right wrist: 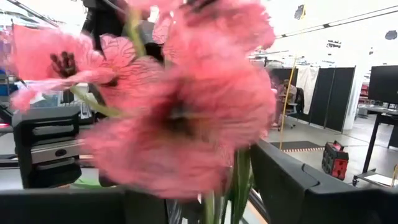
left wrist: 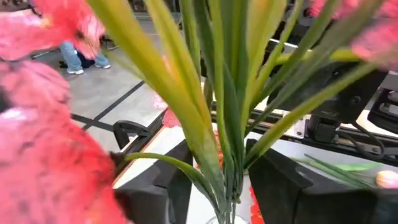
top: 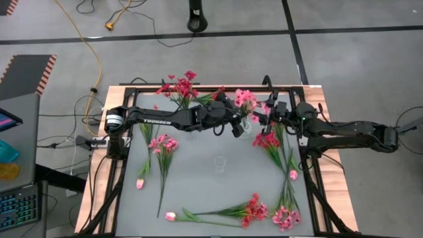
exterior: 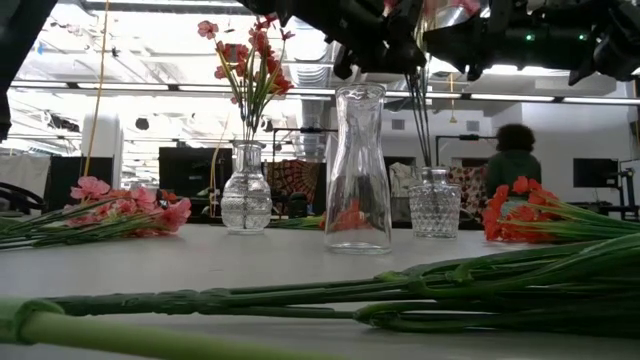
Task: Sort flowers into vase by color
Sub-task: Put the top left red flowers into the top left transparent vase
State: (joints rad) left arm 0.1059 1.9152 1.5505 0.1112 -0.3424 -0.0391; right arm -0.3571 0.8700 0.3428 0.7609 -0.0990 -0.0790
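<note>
Bright overhead light; near blossoms blurred.

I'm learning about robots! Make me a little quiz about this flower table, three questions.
1. True or false: the tall vase in the middle of the low view is empty.
2. What colour are the flowers in the round vase? A red, B yellow, C blue.
3. Fill in: the left gripper and the right gripper are both at the cut-glass vase holding ____ flowers.
Key: 1 true; 2 A, the red flowers; 3 pink, the pink flowers.
</note>
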